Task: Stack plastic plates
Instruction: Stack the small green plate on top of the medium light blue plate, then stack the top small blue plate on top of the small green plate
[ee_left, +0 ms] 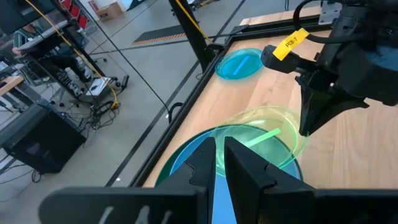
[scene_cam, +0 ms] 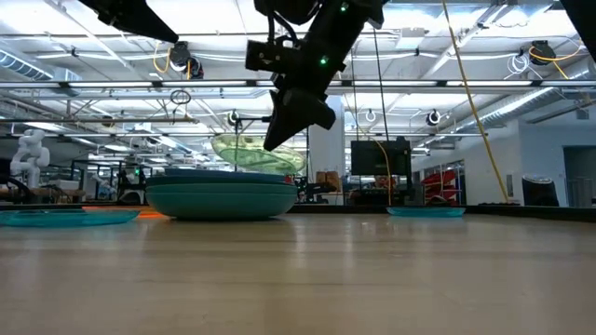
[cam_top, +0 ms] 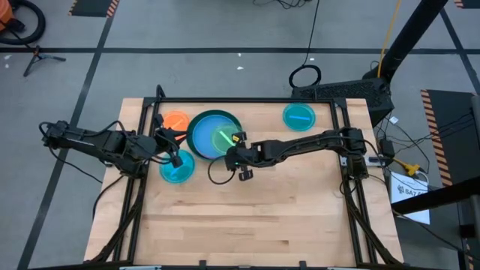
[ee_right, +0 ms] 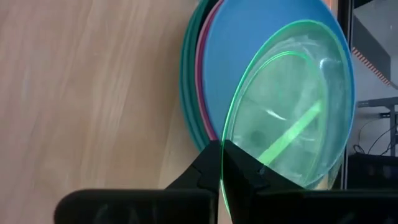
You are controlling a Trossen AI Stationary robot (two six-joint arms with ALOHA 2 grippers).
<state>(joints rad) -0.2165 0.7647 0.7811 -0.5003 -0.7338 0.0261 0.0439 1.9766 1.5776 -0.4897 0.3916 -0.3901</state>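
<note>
- I see right gripper (ee_right: 221, 155) pinching the lime plate (ee_right: 298, 99) by its rim, tilted above the blue-topped stack (cam_top: 204, 133).
- Left gripper (ee_left: 217, 158) nearly closed, empty, beside the cyan plate (cam_top: 177, 169).

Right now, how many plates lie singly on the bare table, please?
3: orange plate at back left, cyan plate in front of it, second cyan plate at back right.

A pale wooden worktop (cam_top: 247, 217) fills the centre of the high view, edged by a black metal frame (cam_top: 247, 100). A coiled black cable (cam_top: 305, 76) lies on the grey floor (cam_top: 187, 30) above it, and a yellow cable (cam_top: 391, 30) runs at upper right.
</note>
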